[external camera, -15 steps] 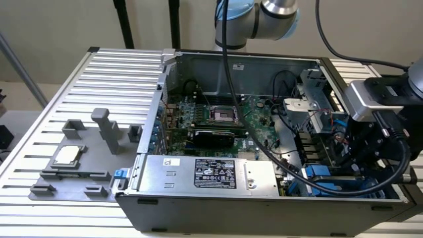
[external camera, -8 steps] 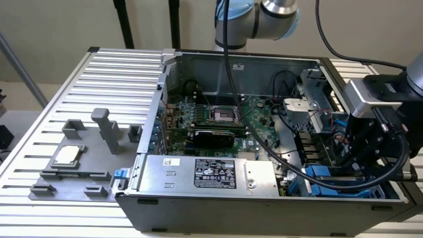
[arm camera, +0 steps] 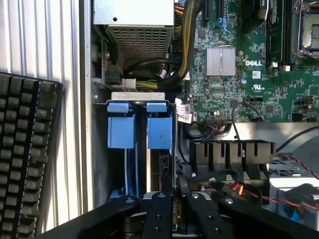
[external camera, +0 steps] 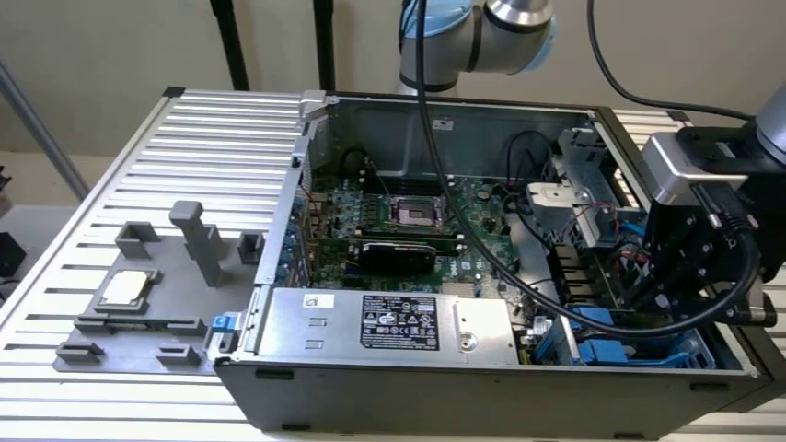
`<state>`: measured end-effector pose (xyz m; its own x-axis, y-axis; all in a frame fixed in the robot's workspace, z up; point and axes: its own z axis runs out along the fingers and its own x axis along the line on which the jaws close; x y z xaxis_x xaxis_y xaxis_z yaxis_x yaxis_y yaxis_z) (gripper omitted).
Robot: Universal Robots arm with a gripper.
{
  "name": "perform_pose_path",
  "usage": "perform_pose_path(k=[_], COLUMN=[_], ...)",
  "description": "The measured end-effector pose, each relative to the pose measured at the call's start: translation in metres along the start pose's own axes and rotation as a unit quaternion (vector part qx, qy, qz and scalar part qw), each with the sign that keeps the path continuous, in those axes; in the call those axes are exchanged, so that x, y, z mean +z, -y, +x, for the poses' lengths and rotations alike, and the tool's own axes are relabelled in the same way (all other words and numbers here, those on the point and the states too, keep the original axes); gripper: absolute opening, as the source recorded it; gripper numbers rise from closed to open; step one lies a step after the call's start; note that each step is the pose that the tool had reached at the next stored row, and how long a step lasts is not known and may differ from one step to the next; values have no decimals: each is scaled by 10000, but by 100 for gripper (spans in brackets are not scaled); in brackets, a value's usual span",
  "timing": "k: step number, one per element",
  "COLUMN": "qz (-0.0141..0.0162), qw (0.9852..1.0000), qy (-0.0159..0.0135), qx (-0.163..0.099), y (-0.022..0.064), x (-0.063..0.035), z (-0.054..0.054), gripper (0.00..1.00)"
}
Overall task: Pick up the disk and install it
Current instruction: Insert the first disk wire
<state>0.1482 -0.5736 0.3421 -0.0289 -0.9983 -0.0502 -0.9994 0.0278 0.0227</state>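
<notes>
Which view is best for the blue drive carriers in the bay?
Wrist view: both blue carriers sit side by side in the bay, seen head-on and unblocked. The exterior view catches them as blue patches low in the case on its right, partly behind a black cable.

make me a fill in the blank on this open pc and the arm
1. The two drive carriers in the bay have ____ tabs.
2. A black ____ lies on the slatted table beside the computer case.
3. The end effector is over the bay at the exterior view's ____ side.
4. The circuit board is ____.
Missing words: blue; keyboard; right; green.
</notes>
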Motion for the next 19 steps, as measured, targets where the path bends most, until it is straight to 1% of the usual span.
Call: perform_pose_path(k=[3, 8, 14, 19], qz=[-11, -22, -32, -31], qw=[10000, 9999, 9998, 9996], qy=[-7, -30, -68, -106], qx=[28, 99, 190, 248], y=[2, 2, 4, 4], x=[-1, -2, -3, 1], z=[0, 9, 24, 32], gripper=[16, 16, 16, 16])
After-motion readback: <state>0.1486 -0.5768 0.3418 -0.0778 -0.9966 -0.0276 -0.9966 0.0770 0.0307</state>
